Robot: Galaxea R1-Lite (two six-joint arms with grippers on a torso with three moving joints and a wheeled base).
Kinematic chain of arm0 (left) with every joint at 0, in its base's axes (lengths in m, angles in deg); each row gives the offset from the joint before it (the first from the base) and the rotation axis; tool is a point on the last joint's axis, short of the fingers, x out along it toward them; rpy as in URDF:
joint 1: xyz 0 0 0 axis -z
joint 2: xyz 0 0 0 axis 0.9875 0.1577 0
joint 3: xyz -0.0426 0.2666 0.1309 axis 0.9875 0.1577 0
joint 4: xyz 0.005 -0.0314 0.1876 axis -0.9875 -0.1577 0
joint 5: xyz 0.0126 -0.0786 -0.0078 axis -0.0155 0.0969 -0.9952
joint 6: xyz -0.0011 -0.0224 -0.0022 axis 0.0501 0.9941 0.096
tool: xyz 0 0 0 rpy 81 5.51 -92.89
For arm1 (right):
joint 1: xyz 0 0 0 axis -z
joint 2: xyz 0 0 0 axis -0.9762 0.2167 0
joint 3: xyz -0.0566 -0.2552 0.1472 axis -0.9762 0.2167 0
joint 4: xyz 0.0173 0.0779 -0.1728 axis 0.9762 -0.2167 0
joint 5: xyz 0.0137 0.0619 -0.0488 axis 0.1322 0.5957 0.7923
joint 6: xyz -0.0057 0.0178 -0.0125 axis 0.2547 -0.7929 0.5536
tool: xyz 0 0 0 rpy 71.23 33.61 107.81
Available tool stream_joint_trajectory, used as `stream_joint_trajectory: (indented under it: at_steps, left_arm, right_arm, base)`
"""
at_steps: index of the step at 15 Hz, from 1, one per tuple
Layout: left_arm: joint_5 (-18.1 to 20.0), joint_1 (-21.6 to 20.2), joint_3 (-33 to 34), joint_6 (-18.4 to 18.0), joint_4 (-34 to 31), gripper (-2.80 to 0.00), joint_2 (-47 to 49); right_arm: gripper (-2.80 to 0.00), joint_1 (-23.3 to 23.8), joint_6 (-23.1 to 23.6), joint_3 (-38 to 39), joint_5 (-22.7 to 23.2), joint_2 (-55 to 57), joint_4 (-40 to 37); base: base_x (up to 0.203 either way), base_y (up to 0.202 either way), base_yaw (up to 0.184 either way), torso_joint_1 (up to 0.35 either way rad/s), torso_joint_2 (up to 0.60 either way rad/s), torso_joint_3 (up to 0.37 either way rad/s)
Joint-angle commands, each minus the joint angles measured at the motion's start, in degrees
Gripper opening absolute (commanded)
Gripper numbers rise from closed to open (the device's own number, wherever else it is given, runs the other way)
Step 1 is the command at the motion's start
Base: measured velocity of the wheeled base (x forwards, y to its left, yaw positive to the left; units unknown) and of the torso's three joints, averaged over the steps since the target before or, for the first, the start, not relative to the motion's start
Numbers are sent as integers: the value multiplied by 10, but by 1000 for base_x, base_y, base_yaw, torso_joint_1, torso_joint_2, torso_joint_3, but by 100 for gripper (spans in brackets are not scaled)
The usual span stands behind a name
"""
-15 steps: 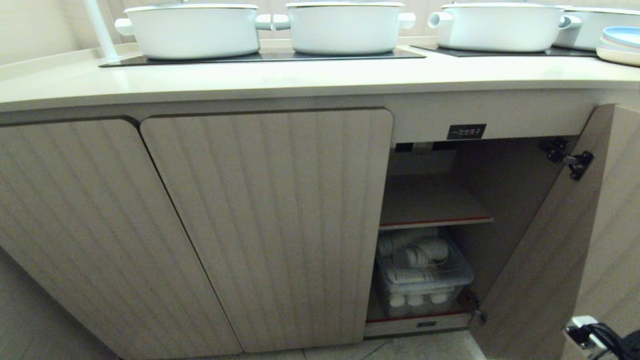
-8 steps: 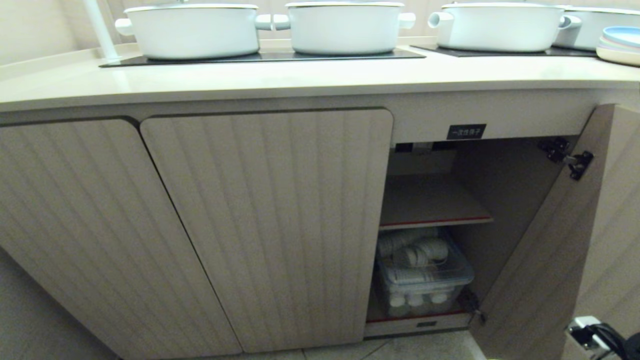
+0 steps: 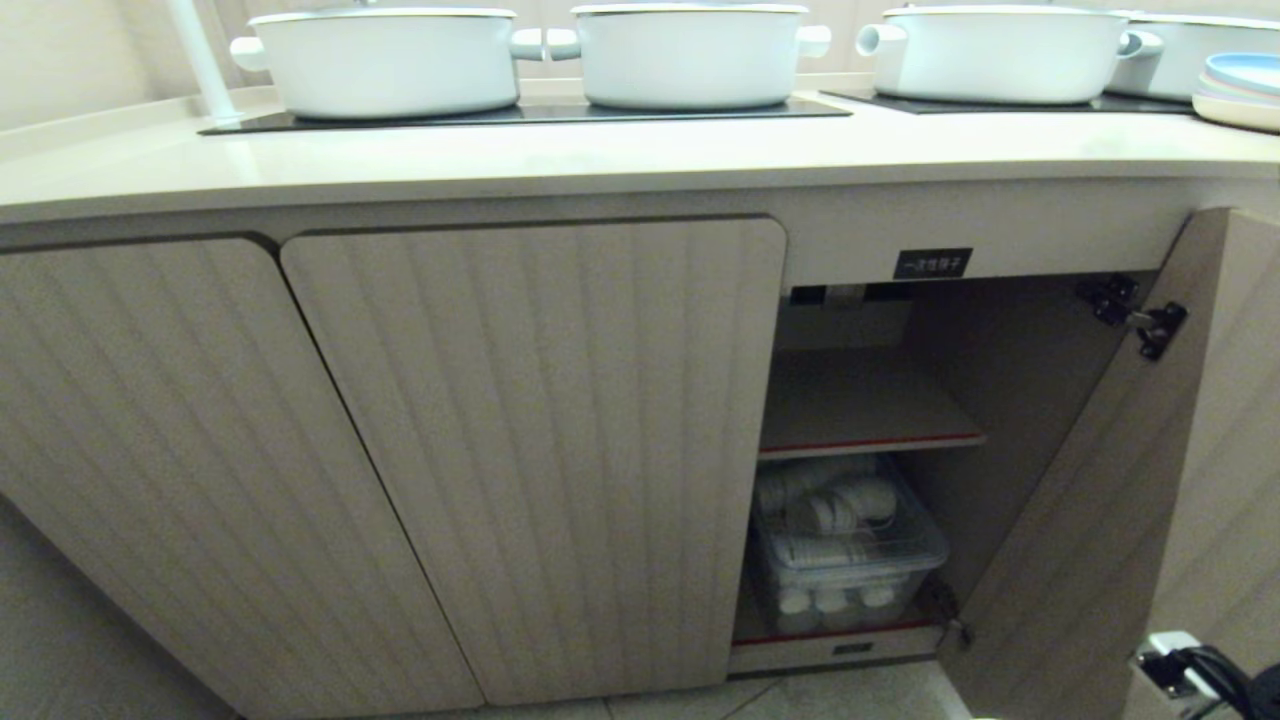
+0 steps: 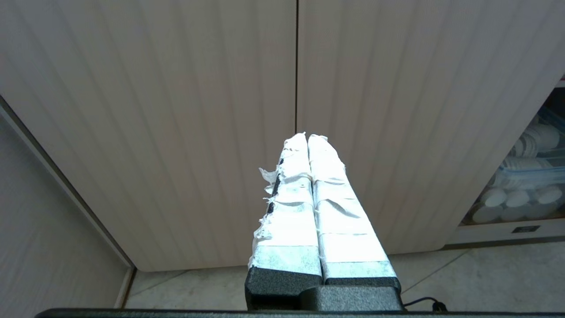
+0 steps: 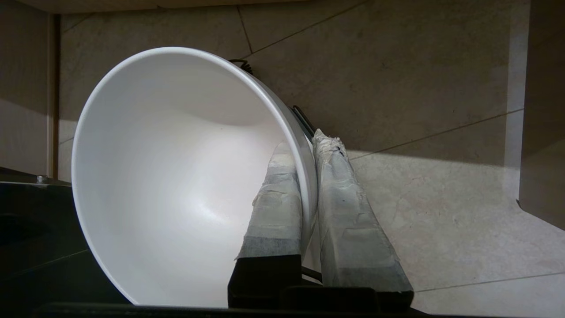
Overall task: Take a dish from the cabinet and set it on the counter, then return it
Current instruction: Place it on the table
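Nearest the camera, the right tool pinches the rim of the dish, a plain white glossy bowl: one taped finger lies inside the wall and the other outside, pressed onto it, with the bowl's opening turned toward the lens and pale floor tiles behind it. In the head view only a bit of that arm's hardware shows at the lower right corner of the frame, and the dish itself is out of sight there. The left tool has its two white-wrapped fingers pressed together, holding nothing, pointing at the seam between two closed fluted doors, with floor at the lower edge of that frame. Beyond, the cabinet fills the middle of the head view; its right-hand door stands swung open at the right of the frame, with a black hinge near its top. Inside, a red-edged shelf sits above a clear plastic bin holding stacked white dishes. A small black label is fixed above the opening. Farther back, the cream tabletop runs across the upper part of the frame, carrying black cooktop panels with large white lidded pots on them, and stacked pastel plates at the upper right edge.
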Motion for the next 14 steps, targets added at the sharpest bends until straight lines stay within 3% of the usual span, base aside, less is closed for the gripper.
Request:
stream_joint_trajectory:
  at_steps: [1,14]
  left_arm:
    - [0,0,0,0,0,-280,0]
    - [0,0,0,0,0,-280,0]
  right_arm:
    - [-280,0,-1,0,0,2,2]
    - [-280,0,-21,-13,-1,-18,-23]
  base:
    - [0,0,0,0,0,0]
    - [0,0,0,0,0,0]
